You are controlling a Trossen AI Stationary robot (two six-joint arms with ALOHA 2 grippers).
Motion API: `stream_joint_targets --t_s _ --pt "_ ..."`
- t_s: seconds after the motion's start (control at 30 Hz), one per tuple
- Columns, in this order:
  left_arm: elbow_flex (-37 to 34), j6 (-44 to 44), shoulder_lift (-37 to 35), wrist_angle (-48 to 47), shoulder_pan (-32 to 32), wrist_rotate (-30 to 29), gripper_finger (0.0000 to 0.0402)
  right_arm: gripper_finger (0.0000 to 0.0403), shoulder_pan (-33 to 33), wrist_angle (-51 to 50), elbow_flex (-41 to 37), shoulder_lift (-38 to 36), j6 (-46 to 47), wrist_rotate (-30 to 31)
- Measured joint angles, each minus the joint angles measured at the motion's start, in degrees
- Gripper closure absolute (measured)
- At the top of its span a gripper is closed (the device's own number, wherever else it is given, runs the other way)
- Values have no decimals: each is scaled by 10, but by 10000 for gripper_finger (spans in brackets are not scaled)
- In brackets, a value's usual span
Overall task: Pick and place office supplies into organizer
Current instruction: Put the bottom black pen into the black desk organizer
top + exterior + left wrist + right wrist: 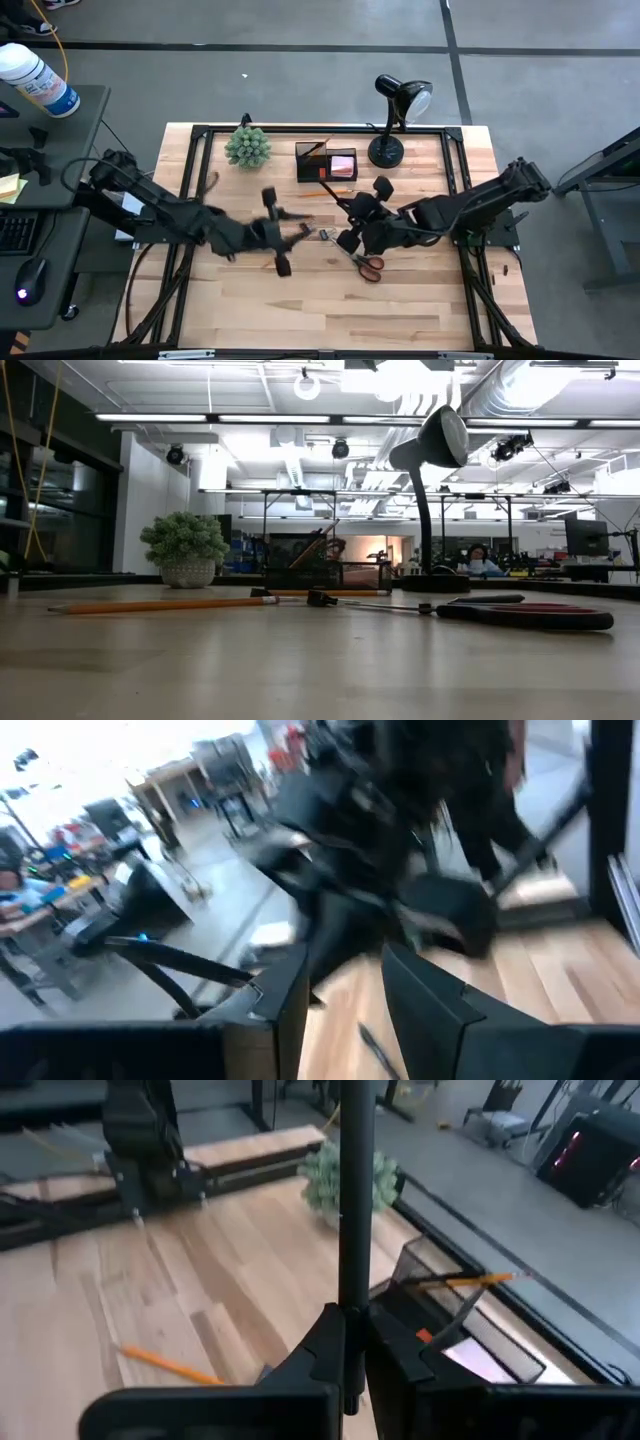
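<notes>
My right gripper hovers over the table's middle, near of the organizer, and is shut on a thin black pen. The black organizer stands by the far edge; an orange pencil leans inside it and a pink pad lies in its tray. My left gripper is open above the table to the left of the right one, and nothing is between its fingers. Orange pencils and the red-handled scissors lie flat on the wood. My right gripper pinches the black pen near its lower end between the two fingers. The pen runs on past the fingertips, slanting toward the organizer and the table's far-left. It is lifted clear of the table.
A black desk lamp stands right of the organizer and a green spiky plant left of it. A black frame runs along the table's sides. A small black binder clip lies by the scissors. Bare wood spreads toward the near edge.
</notes>
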Motion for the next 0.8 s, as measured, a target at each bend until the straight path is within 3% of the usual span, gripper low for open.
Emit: stream_joint_targets --t_s 0.17,0.43,0.63,0.8 --pt "0 13 -39 35 35 23 285 390 2 70 0 -10 -70 28" --pt "0 11 -50 106 91 131 285 402 1 270 0 -12 -253 44" --pt "0 8 -49 121 97 133 285 402 1 329 0 -18 -331 55" --pt "0 12 -49 154 97 133 285 402 1 333 0 -17 -339 51"
